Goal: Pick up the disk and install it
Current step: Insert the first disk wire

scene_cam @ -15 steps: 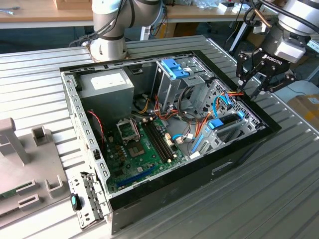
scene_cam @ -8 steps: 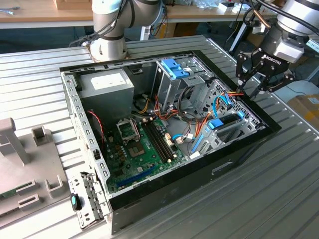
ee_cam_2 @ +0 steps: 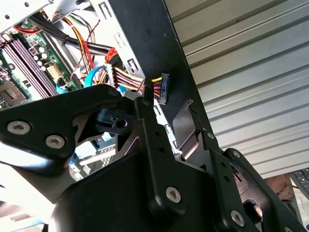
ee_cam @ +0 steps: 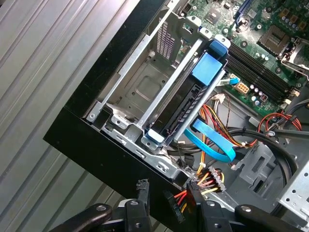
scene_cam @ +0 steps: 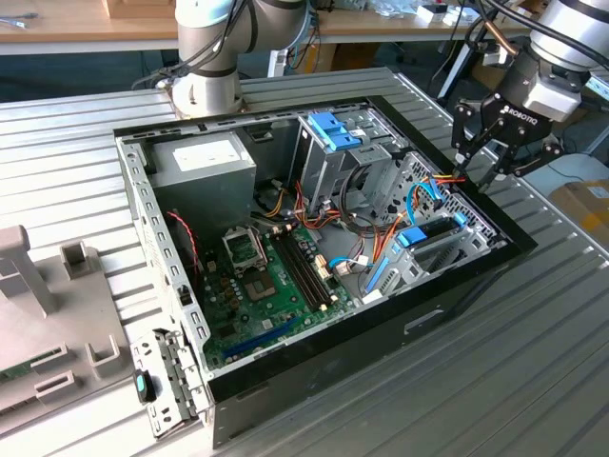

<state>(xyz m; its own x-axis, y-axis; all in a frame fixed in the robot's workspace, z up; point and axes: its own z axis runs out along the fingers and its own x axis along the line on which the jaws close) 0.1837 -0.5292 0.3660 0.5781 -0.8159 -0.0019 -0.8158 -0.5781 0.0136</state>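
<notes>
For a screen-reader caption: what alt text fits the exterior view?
The arm's open gripper hovers over the edge of an open computer case at the exterior view's right, above a drive bay with a blue carrier. The case lies flat on a ribbed metal table, motherboard exposed.

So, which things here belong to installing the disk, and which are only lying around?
Belonging to the job:
- end effector, open, above the case edge
- disk, apparently the blue-railed unit sitting in the drive cage

Just there:
- motherboard
- power supply
- blue flat cable
- grey fixture at the exterior view's left
</notes>
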